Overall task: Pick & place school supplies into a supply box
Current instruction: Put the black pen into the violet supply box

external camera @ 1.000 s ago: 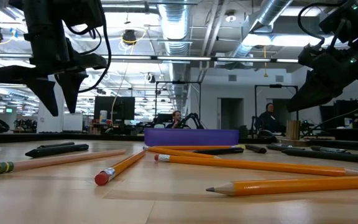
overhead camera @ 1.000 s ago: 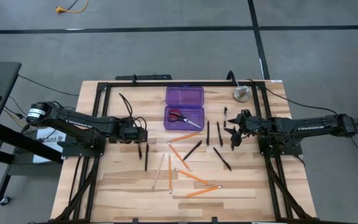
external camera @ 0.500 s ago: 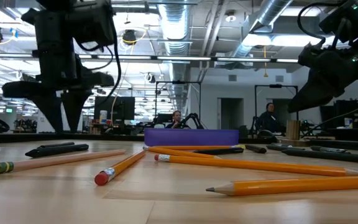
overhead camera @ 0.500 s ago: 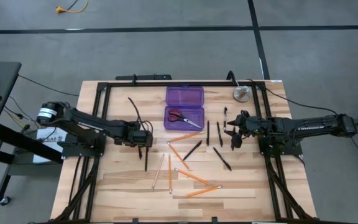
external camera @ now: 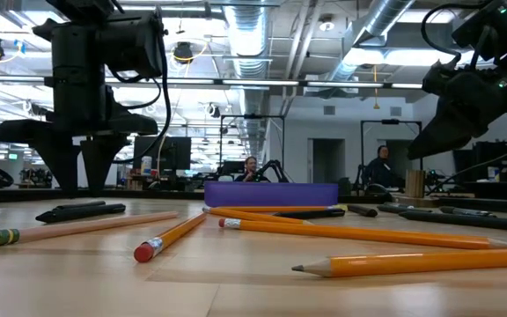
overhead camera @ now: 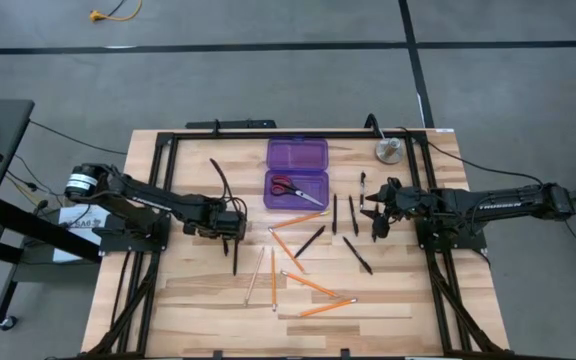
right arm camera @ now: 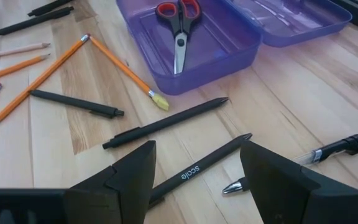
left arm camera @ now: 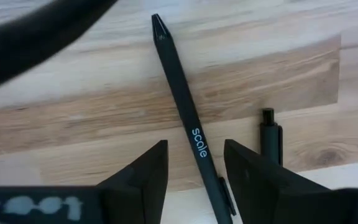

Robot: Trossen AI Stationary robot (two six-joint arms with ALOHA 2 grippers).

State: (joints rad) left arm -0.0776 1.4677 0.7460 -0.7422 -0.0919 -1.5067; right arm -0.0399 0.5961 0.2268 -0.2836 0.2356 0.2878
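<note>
My left gripper (overhead camera: 234, 232) is low over the table's left half, open, fingers pointing down. In the left wrist view its fingers (left arm camera: 194, 146) stand on either side of a black pen (left arm camera: 188, 118) marked "scale" that lies flat on the wood; they do not touch it. A second black pen (left arm camera: 270, 135) lies beside it. The purple supply box (overhead camera: 296, 173) lies open at the far middle, with the red-handled scissors (overhead camera: 290, 188) inside. Orange pencils (overhead camera: 308, 284), pale pencils (overhead camera: 255, 275) and black pens (overhead camera: 309, 241) lie scattered at the centre. My right gripper (overhead camera: 376, 225) hangs open above the pens (right arm camera: 194, 168) on the right.
A round silver disc (overhead camera: 388, 150) sits near the far right corner. A black frame (overhead camera: 158, 190) runs along the table's edges. In the low view an orange pencil (external camera: 412, 261) lies nearest the camera, and the purple box (external camera: 271, 194) stands behind the pencils.
My left gripper has moved toward the table's right and near edge and come down, so that its open fingers now stand low around the black pen. The right arm and the supplies have stayed where they were.
</note>
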